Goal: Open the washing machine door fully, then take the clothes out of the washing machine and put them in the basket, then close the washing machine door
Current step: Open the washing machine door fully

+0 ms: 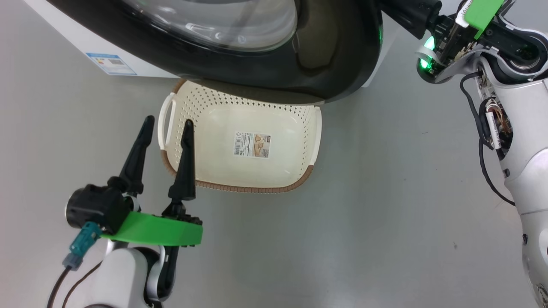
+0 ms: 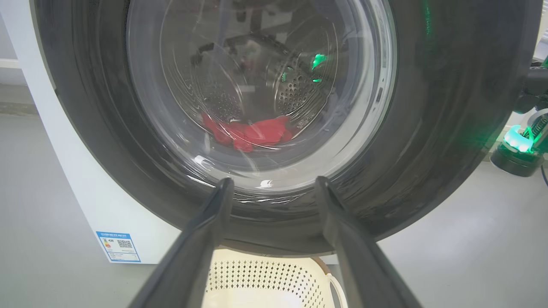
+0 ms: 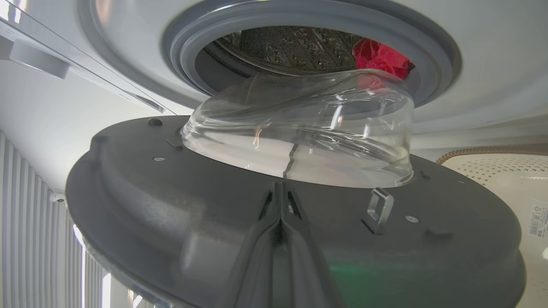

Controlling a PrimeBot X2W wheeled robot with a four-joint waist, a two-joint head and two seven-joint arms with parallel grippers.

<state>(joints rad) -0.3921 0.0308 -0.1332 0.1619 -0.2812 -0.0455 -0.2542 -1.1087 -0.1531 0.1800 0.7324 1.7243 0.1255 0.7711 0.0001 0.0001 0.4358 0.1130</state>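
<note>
Door point(image 1: 338, 64): partly open, overhanging basket point(image 1: 239, 186). Clothes point(image 3: 379, 55): red, inside washing machine point(image 2: 85, 192) drum. Left end effector point(image 1: 168, 120): fingers apart, empty, by basket's left handle. Right end effector point(image 3: 280, 190): fingers together, at door's inner face.

Not much going on around me, just a smooth, slightly glossy pale grey floor point(image 1: 385, 192) with one tiny dark speck point(image 1: 455, 245) toward its near right side. In the left wrist view the floor's far edge meets a white skirting strip point(image 2: 9, 63) at the upper left. The right wrist view has pale vertical slats point(image 3: 30, 239) down the left edge, with a small white round thing point(image 3: 57, 197) on them, too small to make out.
</note>
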